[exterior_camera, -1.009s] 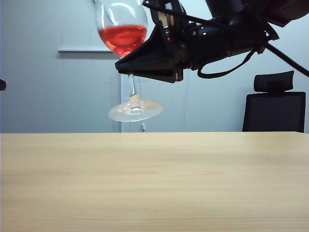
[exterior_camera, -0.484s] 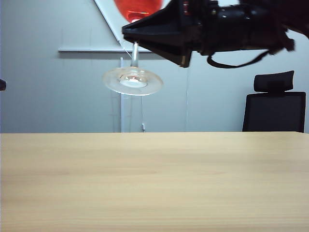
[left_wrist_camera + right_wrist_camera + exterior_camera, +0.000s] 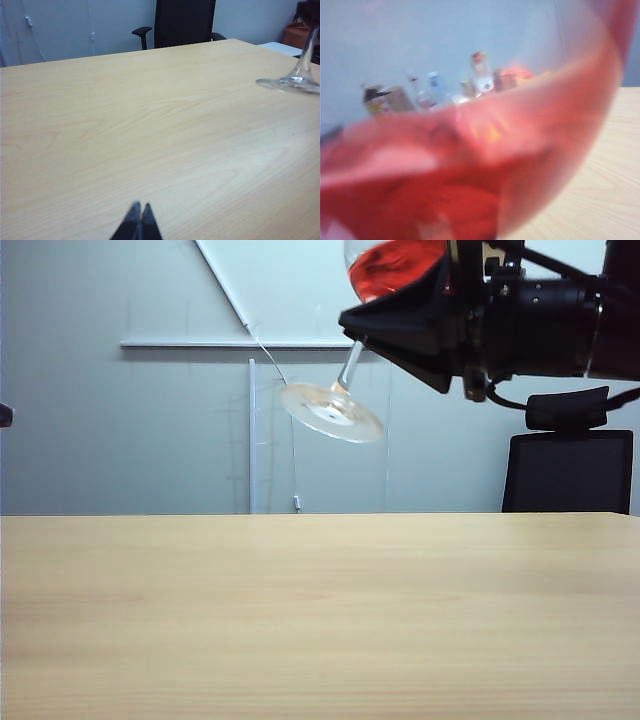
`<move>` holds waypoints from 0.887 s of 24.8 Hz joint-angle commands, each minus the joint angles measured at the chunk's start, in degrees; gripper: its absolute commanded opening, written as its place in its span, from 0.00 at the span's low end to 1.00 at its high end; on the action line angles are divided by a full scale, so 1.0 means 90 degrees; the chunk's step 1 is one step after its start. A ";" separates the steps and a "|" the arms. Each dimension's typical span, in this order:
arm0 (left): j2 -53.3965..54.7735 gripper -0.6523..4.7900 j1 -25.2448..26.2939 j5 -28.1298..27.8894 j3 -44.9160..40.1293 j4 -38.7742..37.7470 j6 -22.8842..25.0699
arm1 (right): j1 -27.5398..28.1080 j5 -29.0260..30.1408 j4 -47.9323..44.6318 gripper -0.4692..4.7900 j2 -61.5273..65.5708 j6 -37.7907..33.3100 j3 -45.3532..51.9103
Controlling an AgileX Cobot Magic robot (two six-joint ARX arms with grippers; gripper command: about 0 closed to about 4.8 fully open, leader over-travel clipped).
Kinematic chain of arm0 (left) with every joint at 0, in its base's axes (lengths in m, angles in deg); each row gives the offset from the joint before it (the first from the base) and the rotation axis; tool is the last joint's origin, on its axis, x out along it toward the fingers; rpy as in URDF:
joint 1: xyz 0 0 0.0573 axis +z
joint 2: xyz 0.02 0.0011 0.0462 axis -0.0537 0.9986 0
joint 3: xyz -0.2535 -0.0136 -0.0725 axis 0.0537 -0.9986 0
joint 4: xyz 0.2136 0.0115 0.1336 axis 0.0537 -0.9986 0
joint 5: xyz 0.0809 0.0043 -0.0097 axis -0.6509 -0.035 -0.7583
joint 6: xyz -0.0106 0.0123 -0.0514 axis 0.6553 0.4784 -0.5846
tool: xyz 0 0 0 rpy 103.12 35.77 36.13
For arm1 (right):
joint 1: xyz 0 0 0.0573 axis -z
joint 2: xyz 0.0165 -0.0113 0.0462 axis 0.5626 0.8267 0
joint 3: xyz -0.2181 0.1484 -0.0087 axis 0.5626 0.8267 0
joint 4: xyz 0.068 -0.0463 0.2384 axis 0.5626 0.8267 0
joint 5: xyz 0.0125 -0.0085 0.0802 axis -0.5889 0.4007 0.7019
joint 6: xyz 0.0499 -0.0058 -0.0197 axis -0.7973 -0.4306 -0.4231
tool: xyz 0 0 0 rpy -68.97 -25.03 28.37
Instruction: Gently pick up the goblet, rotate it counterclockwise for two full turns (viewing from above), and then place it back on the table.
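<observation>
Red liquid sloshes low in the bowl of the goblet (image 3: 352,380), which hangs tilted high above the desk (image 3: 320,620), its foot clear of the wood and swung toward the left arm's side. The right gripper (image 3: 362,328) has its fingers clamped on the stem just under the bowl; from the right wrist camera the goblet (image 3: 470,165) fills nearly the whole view, blurred. The left gripper (image 3: 138,220) sits low over the desk, well away from the goblet, fingers together and holding nothing.

Thin glass like this is brittle and slick — the stem is the weakest part, yet also the only narrow place to take hold, so the grip should be firm but not crushing. The liquid makes it top-heavy, and I judge that any further tilt risks a spill over the rim.

Beyond the desk, behind the goblet, stands a black office chair (image 3: 570,465) against a pale wall (image 3: 120,420). Nothing lies on the desk below the goblet, so the way down to set it back looks open.
</observation>
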 commanded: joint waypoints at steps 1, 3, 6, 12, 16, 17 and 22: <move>0.0010 0.11 0.0005 0.0002 0.0024 -0.0002 0.0000 | -0.0002 -0.0491 -0.0325 0.08 -0.0053 0.0010 0.0022; 0.0010 0.11 0.0005 0.0002 0.0024 -0.0002 0.0000 | -0.0002 -0.0850 -0.0308 0.08 -0.0053 0.0012 0.0024; 0.0010 0.11 0.0005 0.0002 0.0024 -0.0002 0.0000 | -0.0002 -0.1668 -0.0158 0.08 -0.0051 0.0010 0.0027; 0.0010 0.11 0.0005 0.0002 0.0024 -0.0002 0.0000 | -0.0007 -0.3138 0.0389 0.08 -0.0049 0.0296 0.0024; 0.0010 0.11 0.0005 0.0002 0.0024 -0.0002 0.0000 | -0.0017 -0.3548 0.0767 0.08 -0.0049 0.1503 -0.0027; 0.0010 0.11 0.0005 0.0002 0.0024 -0.0002 0.0000 | -0.0017 -0.3543 0.0894 0.08 -0.0036 0.1880 -0.0087; 0.0010 0.11 0.0005 0.0005 0.0024 -0.0002 0.0000 | -0.0019 -0.2909 0.1489 0.08 0.0141 0.2652 -0.0624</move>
